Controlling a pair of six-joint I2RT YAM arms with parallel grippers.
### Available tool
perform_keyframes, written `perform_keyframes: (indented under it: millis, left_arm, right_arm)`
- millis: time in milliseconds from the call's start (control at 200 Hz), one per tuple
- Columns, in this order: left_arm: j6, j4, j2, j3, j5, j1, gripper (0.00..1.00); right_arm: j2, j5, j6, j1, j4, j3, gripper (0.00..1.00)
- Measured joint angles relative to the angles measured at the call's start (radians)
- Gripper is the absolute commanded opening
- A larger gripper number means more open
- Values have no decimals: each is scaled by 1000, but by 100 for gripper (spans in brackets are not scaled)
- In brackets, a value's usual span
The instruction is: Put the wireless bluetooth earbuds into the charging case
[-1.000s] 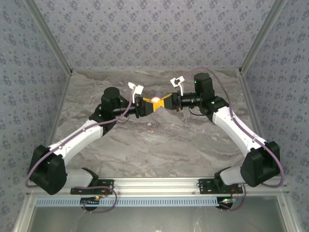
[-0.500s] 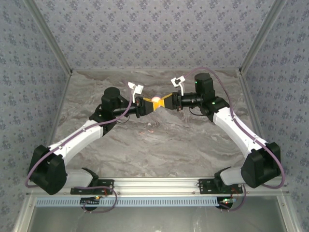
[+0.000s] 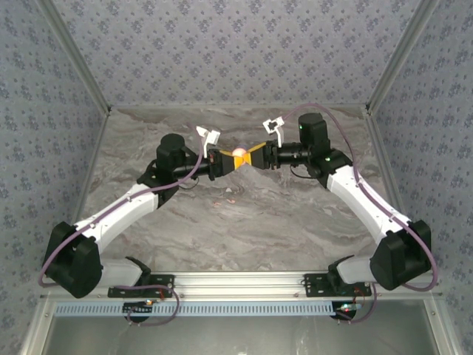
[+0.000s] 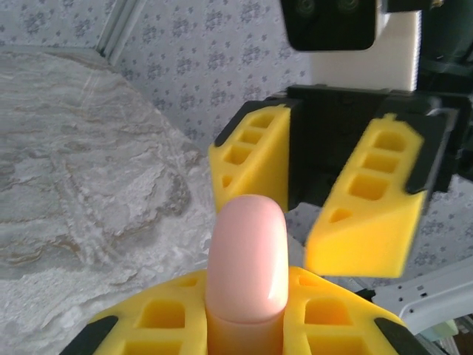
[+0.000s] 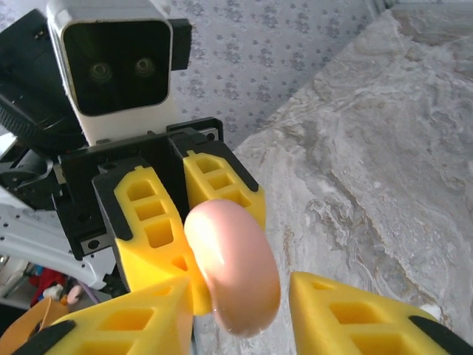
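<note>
The charging case is a rounded salmon-pink shell held in the air above the middle of the table. My left gripper is shut on it. In the left wrist view its yellow fingers clamp the case from both sides. My right gripper faces it from the right and is open. In the right wrist view the case sits between the spread fingers, with a clear gap to the right finger. Tiny pale pink bits, the earbuds, lie on the table below the grippers.
The marble table is walled in by patterned panels at the back and both sides. A metal rail runs along the near edge between the arm bases. White camera mounts stick up by each wrist.
The right gripper's jaws have spread apart off the case, while the left gripper has closed on it. Both arms stay nearly where they were.
</note>
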Motion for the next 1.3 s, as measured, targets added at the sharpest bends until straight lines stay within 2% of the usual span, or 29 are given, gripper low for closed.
perform_keyframes:
  millis: [165,330,480,700,929,1299]
  left_arm:
    - [104,-50,0,0,-32,0,2]
    - [294,-16,-4,-25,-32,-3,0]
    - [462,-17,-4,-42,-23,-8,0]
    - [614,-18,-4,-43,7,-18,0]
    - [690,-19,-4,-43,58,-33,0]
    - [711,-25,-4,-43,98,-34,0]
  right_arm:
    - [-52,98,-57,0,-102,2,53]
    - [-72,190,-129,9,-240,33,55]
    - [-79,222,-182,27,-318,51,56]
    - [-83,246,-232,68,-381,71,57]
    - [-74,258,-255,96,-407,92,58]
    - [-47,276,-268,103,-414,105,59]
